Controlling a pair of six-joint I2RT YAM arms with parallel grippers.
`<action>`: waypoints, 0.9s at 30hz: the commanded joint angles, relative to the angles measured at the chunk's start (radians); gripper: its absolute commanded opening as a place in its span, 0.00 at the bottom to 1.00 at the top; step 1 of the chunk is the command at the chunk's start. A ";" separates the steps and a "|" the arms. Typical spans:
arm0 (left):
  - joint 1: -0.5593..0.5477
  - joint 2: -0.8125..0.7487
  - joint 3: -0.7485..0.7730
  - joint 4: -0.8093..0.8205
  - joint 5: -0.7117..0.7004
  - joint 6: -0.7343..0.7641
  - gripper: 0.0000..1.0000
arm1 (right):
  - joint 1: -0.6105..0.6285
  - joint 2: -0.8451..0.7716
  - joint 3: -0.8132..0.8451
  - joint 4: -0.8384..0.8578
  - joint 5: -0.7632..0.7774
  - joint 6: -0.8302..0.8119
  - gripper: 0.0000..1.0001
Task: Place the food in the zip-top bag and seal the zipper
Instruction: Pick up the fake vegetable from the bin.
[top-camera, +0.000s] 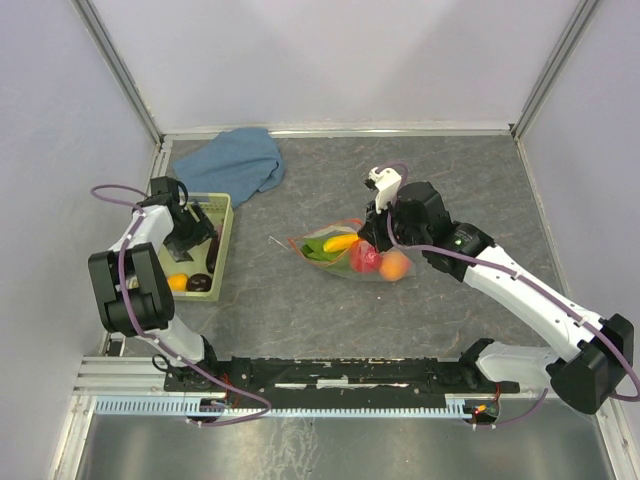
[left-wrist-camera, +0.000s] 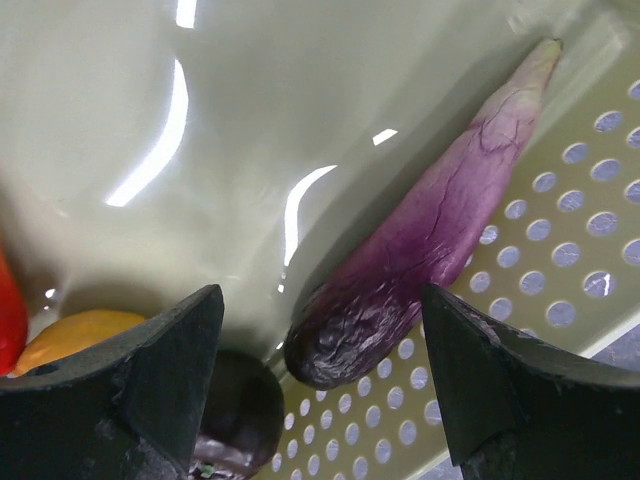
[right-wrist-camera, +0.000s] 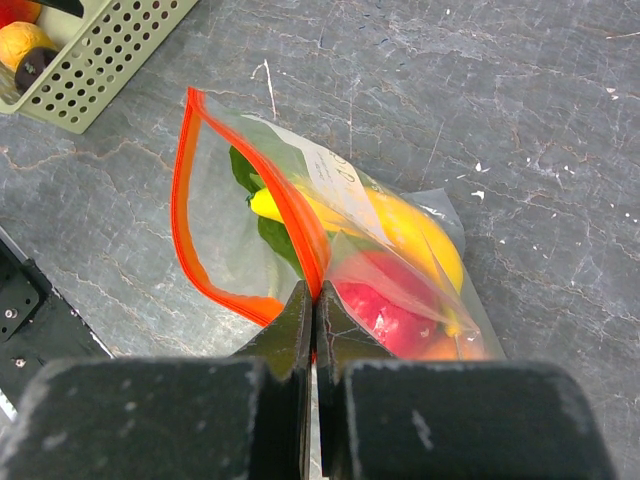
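A: Top view: where do we stand?
B: Our left gripper (top-camera: 190, 232) hangs inside the basket (top-camera: 224, 240). The zip-top bag (top-camera: 345, 250) lies mid-table with four food pieces inside.
A: Left wrist view?
B: Jaws wide, gripping nothing, poised over one purple vegetable (left-wrist-camera: 420, 250). Three more pieces lie beside it.
A: Right wrist view?
B: Our right gripper (right-wrist-camera: 313, 300) pinches the zipper (right-wrist-camera: 180, 200). We judge this holds the mouth open for loading.

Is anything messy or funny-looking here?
Nothing is spilled or broken. The blue cloth lies crumpled at the table's far side. The zip-top bag lies with its mouth gaping, and the right gripper pinches its zipper. A purple vegetable sits in the basket, not the bag.
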 joint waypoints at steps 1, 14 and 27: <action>0.000 0.031 0.039 0.049 0.095 0.065 0.85 | 0.000 -0.029 -0.004 0.058 0.019 -0.016 0.02; 0.000 0.082 0.050 0.009 -0.030 0.076 0.80 | 0.000 -0.022 -0.009 0.067 0.021 -0.014 0.02; 0.004 -0.046 0.065 -0.010 -0.131 0.047 0.79 | -0.001 -0.026 -0.011 0.068 0.019 -0.012 0.02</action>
